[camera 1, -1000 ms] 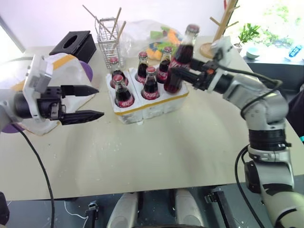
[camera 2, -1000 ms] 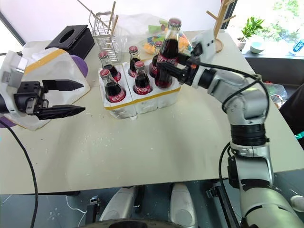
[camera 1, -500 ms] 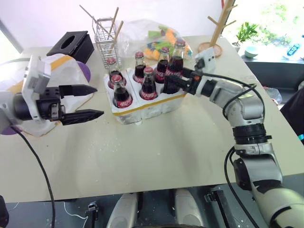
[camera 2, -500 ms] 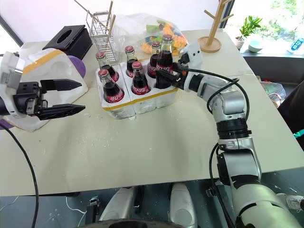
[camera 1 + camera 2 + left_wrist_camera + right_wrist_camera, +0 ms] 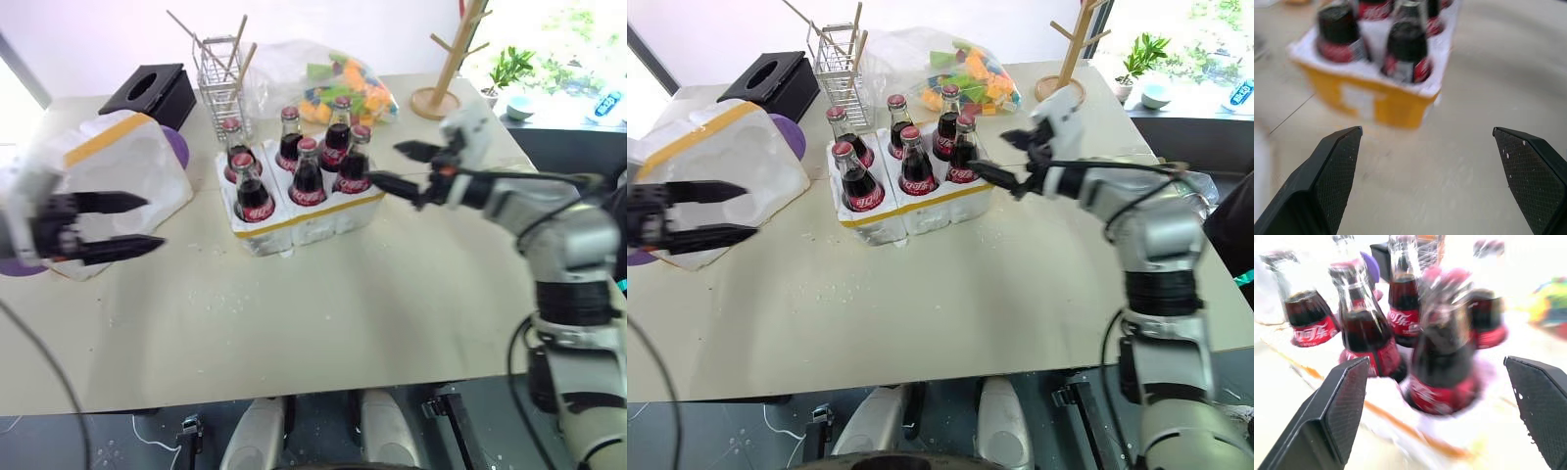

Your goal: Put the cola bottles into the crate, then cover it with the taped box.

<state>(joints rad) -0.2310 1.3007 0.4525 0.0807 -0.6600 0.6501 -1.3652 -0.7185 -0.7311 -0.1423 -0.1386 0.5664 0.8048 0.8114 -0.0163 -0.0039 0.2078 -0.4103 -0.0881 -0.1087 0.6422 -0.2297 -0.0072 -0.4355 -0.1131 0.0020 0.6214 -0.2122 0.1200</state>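
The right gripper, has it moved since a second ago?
Yes. The right gripper has let go and backed off to the right of the crate, leaving the sixth cola bottle standing in it.

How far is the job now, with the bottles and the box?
Done: all six bottles stand in the crate. In hand: nothing; the right gripper is open beside the crate, with no bottle between its fingers, and the left gripper is open in front of the taped box. Left: the box still sits on the table beside the crate, so grasping it and covering the crate is not yet done.
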